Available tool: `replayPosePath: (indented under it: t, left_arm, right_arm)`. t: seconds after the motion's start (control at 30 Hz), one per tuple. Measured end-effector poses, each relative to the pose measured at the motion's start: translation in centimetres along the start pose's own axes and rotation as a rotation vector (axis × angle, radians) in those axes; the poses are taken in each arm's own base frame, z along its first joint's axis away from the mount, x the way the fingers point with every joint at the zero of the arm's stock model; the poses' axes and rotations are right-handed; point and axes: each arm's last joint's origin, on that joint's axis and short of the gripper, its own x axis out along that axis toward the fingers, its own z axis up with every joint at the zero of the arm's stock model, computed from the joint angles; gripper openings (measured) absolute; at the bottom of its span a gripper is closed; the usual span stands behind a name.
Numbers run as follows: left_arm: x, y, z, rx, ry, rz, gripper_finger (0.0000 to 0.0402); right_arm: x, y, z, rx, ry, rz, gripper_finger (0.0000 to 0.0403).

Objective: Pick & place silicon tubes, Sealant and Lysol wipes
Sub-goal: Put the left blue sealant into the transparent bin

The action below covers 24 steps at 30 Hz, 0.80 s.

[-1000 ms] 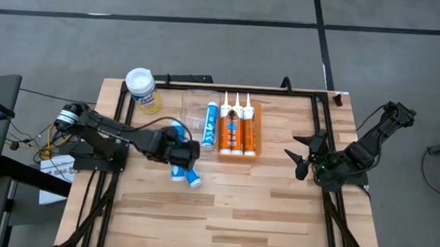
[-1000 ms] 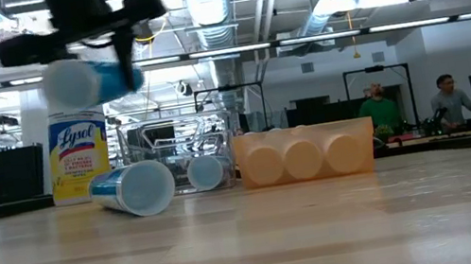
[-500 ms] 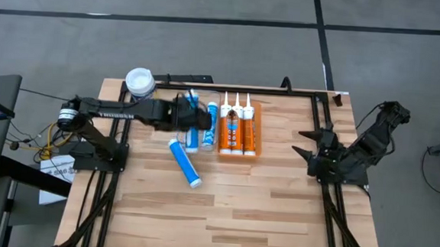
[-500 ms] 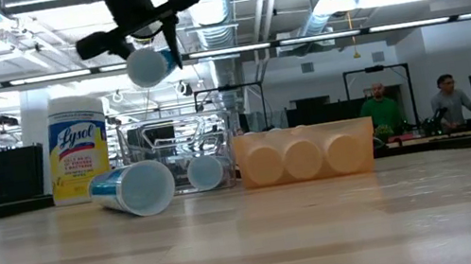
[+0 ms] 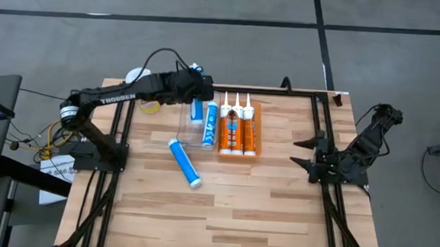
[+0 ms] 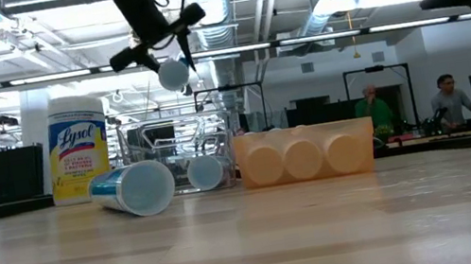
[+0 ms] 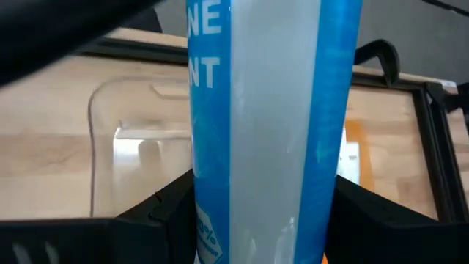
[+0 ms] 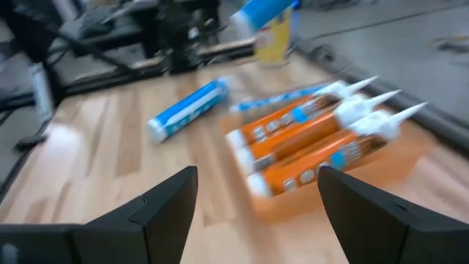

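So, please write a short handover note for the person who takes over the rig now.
Left end effector: shut on a blue tube, held above the clear bin.
Right end effector: open, idle at the table's right edge.
Done: one blue tube in the clear bin, three orange tubes in the orange tray.
Left: one blue tube on the table; Lysol wipes at the back-left corner.

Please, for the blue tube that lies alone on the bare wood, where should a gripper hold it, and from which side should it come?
Probably mid-body, from straight above. The blue tube lies flat and diagonal on the table, apart from the clear bin, so fingers closing across its round, even middle have free wood on both sides. Its white ends look a poorer hold.
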Motion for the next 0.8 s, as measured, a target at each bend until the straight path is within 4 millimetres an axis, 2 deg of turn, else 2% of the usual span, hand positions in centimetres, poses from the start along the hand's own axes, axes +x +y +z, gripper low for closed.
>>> replayPosePath:
  t: [0.17, 0.37, 0.63, 0.8]
  left_arm:
    - [2.9, 0.6, 1.4, -0.015, 0.046, 0.009, 0.0201]
    - [6.9, 1.3, 1.2, -0.023, 0.155, 0.056, 0.0201]
    - [8.8, 2.4, 0.0, 0.035, 0.203, 0.203, 0.0201]
    - [9.5, 2.8, -0.3, 0.045, 0.219, 0.248, 0.0201]
  right_arm:
    - [0.2, 0.1, 0.0, -0.028, 0.045, 0.079, 0.0276]
    - [0.5, 0.5, 0.5, -0.018, 0.069, 0.188, 0.0276]
    - [0.9, 0.3, 0.4, -0.039, 0.080, 0.165, 0.0276]
    - [1.5, 0.3, -0.5, -0.045, 0.084, 0.144, 0.0276]
